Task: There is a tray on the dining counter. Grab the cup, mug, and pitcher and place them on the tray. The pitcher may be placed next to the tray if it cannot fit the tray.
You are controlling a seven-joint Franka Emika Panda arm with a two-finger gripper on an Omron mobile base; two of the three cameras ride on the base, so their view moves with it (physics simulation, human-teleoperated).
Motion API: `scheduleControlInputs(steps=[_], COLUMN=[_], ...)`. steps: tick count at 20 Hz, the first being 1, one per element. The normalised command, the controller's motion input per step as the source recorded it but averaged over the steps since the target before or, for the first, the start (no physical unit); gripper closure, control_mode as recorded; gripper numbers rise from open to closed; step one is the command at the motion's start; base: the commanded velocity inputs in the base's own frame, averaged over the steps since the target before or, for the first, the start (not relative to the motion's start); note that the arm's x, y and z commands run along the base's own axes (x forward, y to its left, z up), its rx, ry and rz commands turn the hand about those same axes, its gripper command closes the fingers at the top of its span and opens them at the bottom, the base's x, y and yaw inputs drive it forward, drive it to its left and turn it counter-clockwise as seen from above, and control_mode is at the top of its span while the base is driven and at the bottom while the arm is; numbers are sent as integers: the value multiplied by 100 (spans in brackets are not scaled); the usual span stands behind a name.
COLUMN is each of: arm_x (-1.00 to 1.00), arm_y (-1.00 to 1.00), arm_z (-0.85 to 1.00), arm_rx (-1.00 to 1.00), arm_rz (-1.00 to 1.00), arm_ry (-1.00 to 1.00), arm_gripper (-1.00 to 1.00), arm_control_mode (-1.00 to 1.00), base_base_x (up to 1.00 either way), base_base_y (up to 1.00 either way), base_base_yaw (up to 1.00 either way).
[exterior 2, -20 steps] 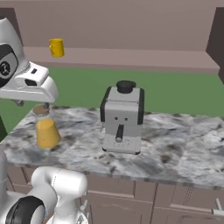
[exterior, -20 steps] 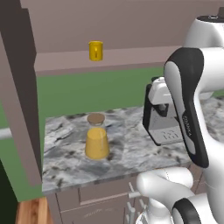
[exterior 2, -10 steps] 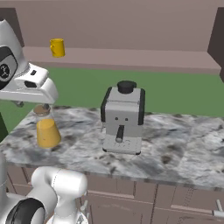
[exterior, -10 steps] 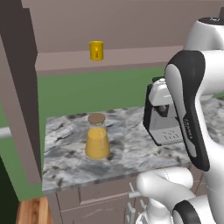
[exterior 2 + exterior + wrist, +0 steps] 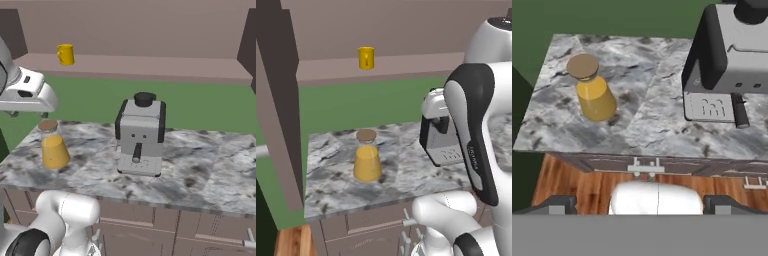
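On the near left part of the grey-veined marble counter (image 5: 406,165) stands the conical glass pitcher (image 5: 367,161) of orange liquid with brown cork lid, upright. It looks heavy, smooth and fragile; gripping its narrow neck seems safest. The gripper (image 5: 639,205) is wide open, empty.

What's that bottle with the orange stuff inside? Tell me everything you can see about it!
It is a cone-shaped clear glass pitcher filled nearly to its neck with orange-yellow liquid, closed by a round brown cork lid. It stands upright on the grey-and-white veined marble counter, near the counter's left end, apart from the grey-and-black coffee machine to its right. Only the counter touches it.
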Motion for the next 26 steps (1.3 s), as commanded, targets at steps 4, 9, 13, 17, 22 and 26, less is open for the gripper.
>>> scheduleControlInputs(steps=[4,9,13,17,22,26], arm_x=[0,0,0,8,14,30], arm_y=[15,4,2,9,20,27], arm_z=[33,37,35,19,16,15], arm_rx=[0,4,13,10,0,0], arm_rz=[6,0,0,0,0,0], arm_ry=[-28,-21,-11,-11,-15,-10], arm_gripper=[-100,-100,-100,-100,-100,-100], arm_control_mode=[-100,-100,-100,-100,-100,-100], base_base_x=[0,0,0,0,0,0], base_base_y=[0,0,0,0,0,0], base_base_yaw=[0,0,0,0,0,0])
